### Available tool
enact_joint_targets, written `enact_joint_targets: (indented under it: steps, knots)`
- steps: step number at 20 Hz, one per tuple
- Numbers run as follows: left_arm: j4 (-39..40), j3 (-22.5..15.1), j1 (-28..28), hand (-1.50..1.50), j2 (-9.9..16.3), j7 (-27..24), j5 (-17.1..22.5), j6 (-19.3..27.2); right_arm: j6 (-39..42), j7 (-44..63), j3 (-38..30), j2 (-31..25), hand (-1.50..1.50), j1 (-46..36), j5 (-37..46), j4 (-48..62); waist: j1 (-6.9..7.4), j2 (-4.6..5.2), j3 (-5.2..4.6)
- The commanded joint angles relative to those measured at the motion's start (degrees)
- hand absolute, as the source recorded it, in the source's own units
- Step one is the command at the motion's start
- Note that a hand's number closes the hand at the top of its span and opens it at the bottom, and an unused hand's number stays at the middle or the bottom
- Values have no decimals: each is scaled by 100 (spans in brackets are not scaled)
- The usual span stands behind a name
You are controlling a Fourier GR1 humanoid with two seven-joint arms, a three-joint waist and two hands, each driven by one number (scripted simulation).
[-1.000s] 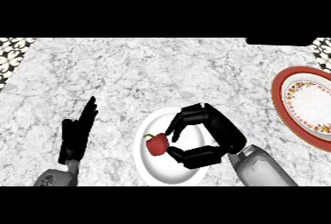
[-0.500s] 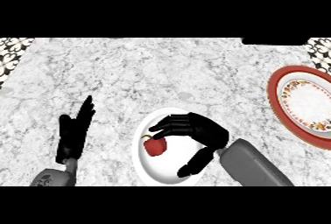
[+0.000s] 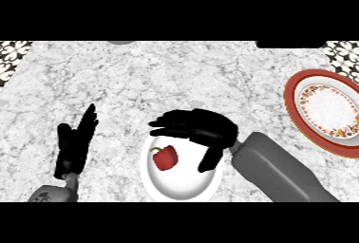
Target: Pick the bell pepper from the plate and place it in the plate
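Head view: grey marble counter, patterned tile at corners.

The bell pepper lies on the near plate, at the lower middle of the frame, toward that plate's left side. The right hand is over the plate's upper edge, above and right of the pepper. The left hand rests at the lower left, apart from the plate. A second plate lies on the table at the right edge, well apart from the first
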Motion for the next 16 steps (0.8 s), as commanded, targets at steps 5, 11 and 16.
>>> enact_joint_targets:
  steps: [5, 11, 16]
  knots:
    - [-23, 39, 5, 0, -51, 99, -118, -17, 1066, 1431, 464, 519, -150, -479, 812, -2, 6, 11, 1]
    - [21, 54, 199, 0, -275, -111, -233, -73, 1222, 1069, 180, 752, -150, -423, 1419, 748, 17, 29, 3]
    - [-194, 167, 228, 0, -297, 16, -355, -173, 1460, 779, -258, 917, -150, -303, 1833, 808, 7, 24, 3]
